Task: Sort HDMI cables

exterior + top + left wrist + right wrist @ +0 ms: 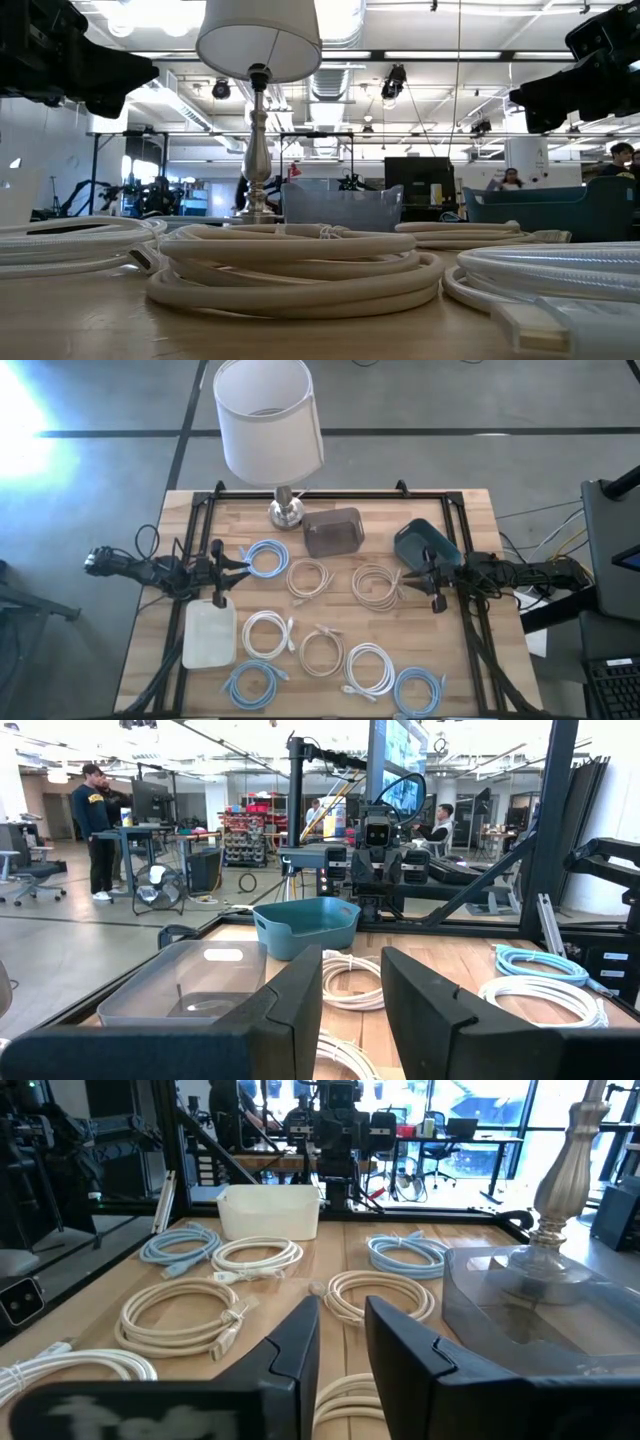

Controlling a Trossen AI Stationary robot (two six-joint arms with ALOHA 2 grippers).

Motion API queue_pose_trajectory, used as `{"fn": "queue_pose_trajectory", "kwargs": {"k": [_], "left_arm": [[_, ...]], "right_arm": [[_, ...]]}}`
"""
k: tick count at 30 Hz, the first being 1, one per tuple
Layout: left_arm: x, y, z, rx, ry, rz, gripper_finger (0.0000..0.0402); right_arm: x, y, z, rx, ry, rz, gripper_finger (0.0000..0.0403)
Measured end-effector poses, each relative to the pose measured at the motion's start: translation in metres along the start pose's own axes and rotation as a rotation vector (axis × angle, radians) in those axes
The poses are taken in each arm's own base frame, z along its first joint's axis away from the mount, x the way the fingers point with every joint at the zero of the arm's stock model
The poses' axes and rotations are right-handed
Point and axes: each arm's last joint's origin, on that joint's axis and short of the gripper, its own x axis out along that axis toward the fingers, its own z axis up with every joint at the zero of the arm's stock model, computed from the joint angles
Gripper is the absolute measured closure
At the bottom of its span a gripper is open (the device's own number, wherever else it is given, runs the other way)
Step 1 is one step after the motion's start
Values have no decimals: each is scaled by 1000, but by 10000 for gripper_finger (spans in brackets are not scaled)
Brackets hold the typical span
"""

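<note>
**A:** How are your arms standing?

**B:** Both stretch level over the wooden tabletop (150,630), one from each side, pointing at each other. My left pincer (222,568) hangs at the left edge, just beside the far end of the white bin (209,634). My right pincer (425,576) hangs at the right edge, close to the teal bin (423,544). Each pincer is released, its two dark fingers a narrow gap apart, grasping nothing.

**A:** And the HDMI cables?

**B:** Eight small round coils lie flat and apart in the middle and near part of the tabletop. In the far row sit a light blue coil (267,557), a beige coil (309,577) and a second beige coil (376,585). Nearer come a white coil (267,634), a third beige coil (321,651) and a second white coil (369,668). Two more light blue coils (253,683) (418,691) lie at the near edge. Small plugs stick out from several.

**A:** Anything else?

**B:** A clear grey bin (333,532) stands beside the lamp (268,422) at the far edge.
</note>
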Motion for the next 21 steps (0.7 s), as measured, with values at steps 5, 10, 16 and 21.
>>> {"fn": "queue_pose_trajectory", "kwargs": {"k": [5, 10, 16, 21], "left_arm": [[0, 0, 0, 0, 0, 0, 291], [0, 0, 0, 0, 0, 0, 291], [0, 0, 0, -1, 0, 0, 291], [0, 0, 1, -6, -9, 0, 291]], "right_arm": [[0, 0, 0, 1, 0, 0, 334], [0, 0, 0, 24, 0, 0, 332], [0, 0, 0, 22, 1, 0, 322], [0, 0, 0, 24, 0, 0, 316]]}}
